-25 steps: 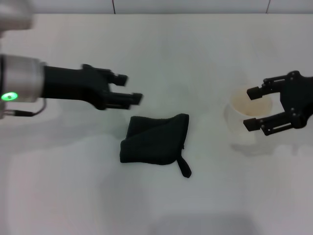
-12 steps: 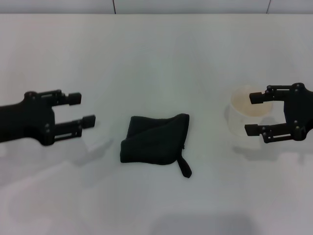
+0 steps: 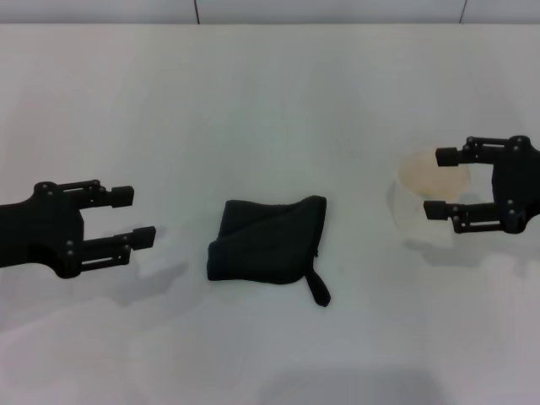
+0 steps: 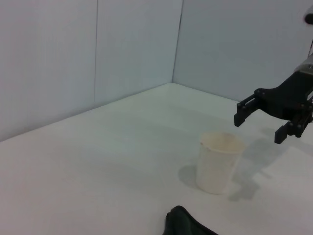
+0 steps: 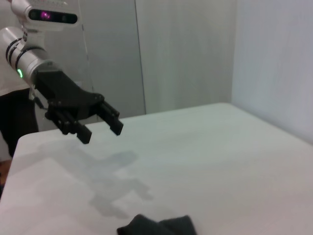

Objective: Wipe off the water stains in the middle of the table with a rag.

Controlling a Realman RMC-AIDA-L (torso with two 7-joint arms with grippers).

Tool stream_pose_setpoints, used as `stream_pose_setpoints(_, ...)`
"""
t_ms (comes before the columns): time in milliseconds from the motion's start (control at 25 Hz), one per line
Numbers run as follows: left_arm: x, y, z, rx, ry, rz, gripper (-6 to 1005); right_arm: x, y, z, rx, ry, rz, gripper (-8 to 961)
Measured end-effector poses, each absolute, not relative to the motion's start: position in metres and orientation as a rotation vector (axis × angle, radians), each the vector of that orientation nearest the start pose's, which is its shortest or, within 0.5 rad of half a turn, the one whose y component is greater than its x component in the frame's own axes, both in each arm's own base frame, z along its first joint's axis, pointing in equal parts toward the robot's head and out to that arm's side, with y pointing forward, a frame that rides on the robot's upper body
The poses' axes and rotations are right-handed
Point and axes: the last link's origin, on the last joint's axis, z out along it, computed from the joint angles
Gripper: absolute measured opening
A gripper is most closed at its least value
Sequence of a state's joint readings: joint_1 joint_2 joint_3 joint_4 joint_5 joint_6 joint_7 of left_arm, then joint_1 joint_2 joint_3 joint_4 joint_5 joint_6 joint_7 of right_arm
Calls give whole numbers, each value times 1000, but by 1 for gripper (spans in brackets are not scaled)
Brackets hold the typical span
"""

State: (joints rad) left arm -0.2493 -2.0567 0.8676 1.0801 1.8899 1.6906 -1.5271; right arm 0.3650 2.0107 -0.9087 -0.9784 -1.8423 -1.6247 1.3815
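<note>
The black rag (image 3: 266,240) lies crumpled in the middle of the white table (image 3: 270,93), its strap tail (image 3: 318,289) pointing toward the front. No orange water stain shows in any view. My left gripper (image 3: 135,216) hovers open and empty to the left of the rag, well apart from it. My right gripper (image 3: 437,182) is open and empty, hovering at the white translucent cup (image 3: 413,181). The left wrist view shows the cup (image 4: 217,164), the right gripper (image 4: 259,126) and an edge of the rag (image 4: 188,225). The right wrist view shows the left gripper (image 5: 101,132) and the rag (image 5: 156,226).
The cup stands upright to the right of the rag, with an amber tint inside. Grey wall panels (image 4: 122,54) rise behind the table's far edge. Bare table surface surrounds the rag on all sides.
My left gripper has pulled back from just behind the rag to the left side, away from it. My right gripper has levelled out and shifted slightly by the cup. The rag has not moved.
</note>
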Motion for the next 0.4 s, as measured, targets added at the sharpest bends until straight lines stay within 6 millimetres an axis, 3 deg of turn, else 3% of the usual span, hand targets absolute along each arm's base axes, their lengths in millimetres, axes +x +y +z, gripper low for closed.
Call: stream_pose_setpoints(400, -286, 277, 63, -2669, -590, -584, 672, 265, 314, 52, -2701, 259, 598, 778)
